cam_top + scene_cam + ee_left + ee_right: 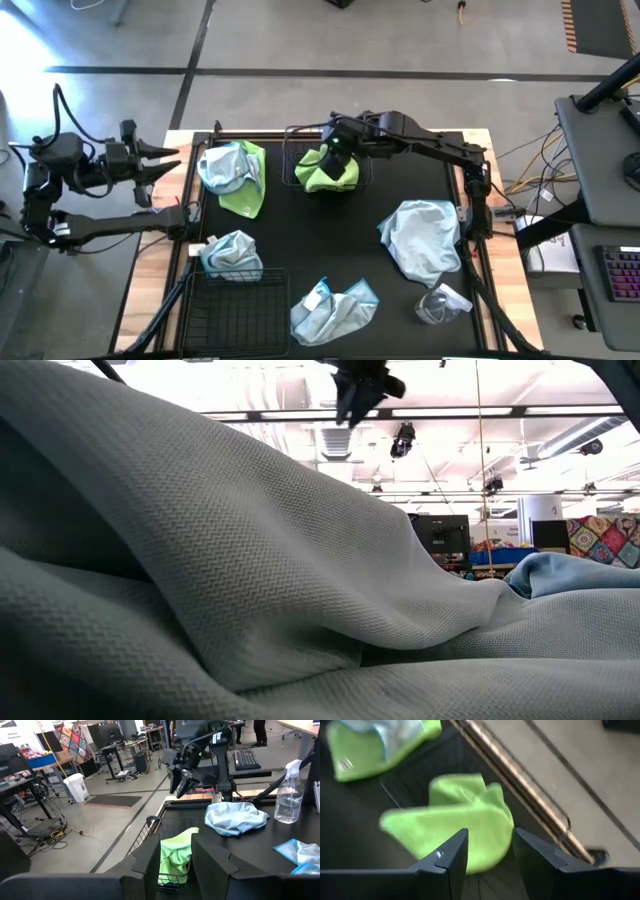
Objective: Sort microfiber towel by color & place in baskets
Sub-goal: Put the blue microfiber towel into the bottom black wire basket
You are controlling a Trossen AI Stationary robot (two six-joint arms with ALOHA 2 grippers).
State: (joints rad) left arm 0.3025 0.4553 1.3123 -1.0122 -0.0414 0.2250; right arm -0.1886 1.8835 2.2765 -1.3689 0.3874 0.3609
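Observation:
A crumpled lime green towel [326, 172] [455, 822] lies inside the far wire basket [364, 168] [150, 827]. My right gripper [340, 147] [490, 836] hangs open just above it, fingers pointing down and clear of the cloth; the left wrist view shows the right gripper [182, 777] over the basket. A green towel with a pale blue one on top [235, 175] lies at far left. Other pale blue towels lie at left [232, 255], near centre [335, 310] and right [425, 238]. My left gripper [168, 165] [175, 845] waits open beyond the table's left edge.
A second black wire basket [240, 310] sits at the near-left edge. A clear spray bottle [440, 305] [290, 795] stands near the right towel. A pale blue towel [250, 580] fills the low view right in front of the camera. Bare black mat lies mid-table.

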